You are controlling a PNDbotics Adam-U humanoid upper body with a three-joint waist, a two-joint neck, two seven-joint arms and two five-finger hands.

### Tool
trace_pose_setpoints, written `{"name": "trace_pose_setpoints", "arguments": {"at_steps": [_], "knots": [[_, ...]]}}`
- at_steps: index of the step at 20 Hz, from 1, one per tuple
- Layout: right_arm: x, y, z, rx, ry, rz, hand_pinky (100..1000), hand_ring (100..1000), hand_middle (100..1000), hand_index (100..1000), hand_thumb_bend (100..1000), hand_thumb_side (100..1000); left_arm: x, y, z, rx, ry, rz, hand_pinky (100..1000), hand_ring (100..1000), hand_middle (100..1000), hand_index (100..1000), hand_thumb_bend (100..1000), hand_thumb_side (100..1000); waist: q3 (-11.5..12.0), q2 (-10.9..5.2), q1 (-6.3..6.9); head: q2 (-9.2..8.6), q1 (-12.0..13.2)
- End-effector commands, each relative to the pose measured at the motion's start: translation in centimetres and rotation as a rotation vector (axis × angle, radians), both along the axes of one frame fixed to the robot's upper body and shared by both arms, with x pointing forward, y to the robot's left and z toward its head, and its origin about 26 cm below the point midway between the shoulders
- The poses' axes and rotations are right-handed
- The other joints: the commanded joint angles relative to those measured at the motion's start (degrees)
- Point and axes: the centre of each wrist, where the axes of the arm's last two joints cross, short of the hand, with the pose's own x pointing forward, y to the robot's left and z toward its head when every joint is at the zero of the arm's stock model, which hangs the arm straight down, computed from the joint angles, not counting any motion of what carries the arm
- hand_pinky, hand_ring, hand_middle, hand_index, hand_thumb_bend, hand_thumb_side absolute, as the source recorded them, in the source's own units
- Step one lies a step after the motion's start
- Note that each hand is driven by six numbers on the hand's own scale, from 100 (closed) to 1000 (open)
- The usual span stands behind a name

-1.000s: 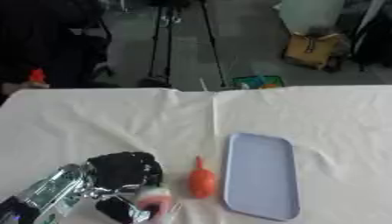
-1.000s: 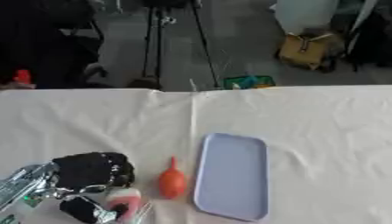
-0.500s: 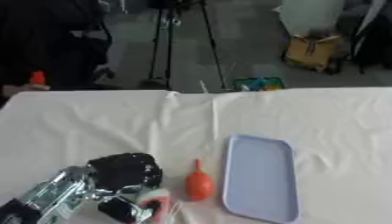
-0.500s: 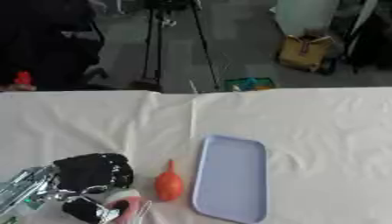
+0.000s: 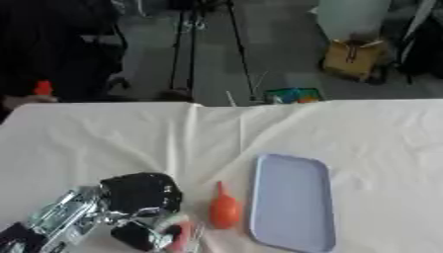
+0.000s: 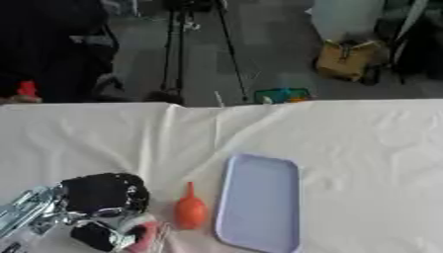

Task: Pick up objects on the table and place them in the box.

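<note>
My left hand [image 5: 138, 195] comes in from the lower left, low over the white tablecloth, its fingers curled round a small pink and white thing [image 5: 177, 231] near the front edge. Just right of the hand lies an orange bulb with a thin pointed tip [image 5: 223, 209], flat on the cloth and untouched. Right of the bulb lies a flat lavender tray [image 5: 292, 200], long side running away from me, with nothing on it. My right hand shows in neither view.
The white cloth [image 5: 259, 128] covers the whole table, with creases near the middle. Beyond the far edge are a tripod [image 5: 207, 44], a yellow box [image 5: 355, 59] on the floor and a small colourful thing [image 5: 292, 95].
My left hand has stayed in place over the pink and white thing; the bulb and tray have not moved. The camera has shifted only slightly.
</note>
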Motion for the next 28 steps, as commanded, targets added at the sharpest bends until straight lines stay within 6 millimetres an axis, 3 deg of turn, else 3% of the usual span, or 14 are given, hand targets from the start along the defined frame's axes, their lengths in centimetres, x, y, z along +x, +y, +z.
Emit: {"name": "trace_pose_setpoints", "arguments": {"at_steps": [1,12,28], "knots": [[-0.2,-0.2,0.8,-0.018,-0.019,-0.003,825,838,762,838,100,831,-0.4,0.6,1.8,-0.002,-0.045,0.007,884,771,602,557,100,766,0.1,-1.11,-0.08,-0.54,0.0],[-0.3,-0.2,0.8,-0.021,-0.011,-0.003,826,839,763,838,100,831,-1.1,-0.1,5.1,-0.047,-0.085,-0.036,876,755,588,550,100,724,0.0,-1.62,0.07,-0.38,0.0],[-0.4,-0.3,0.7,-0.025,-0.005,-0.001,826,841,763,839,100,837,-1.7,-0.7,8.1,-0.079,-0.130,-0.075,863,723,557,526,100,656,-0.1,-2.12,0.25,0.17,0.1]]}}
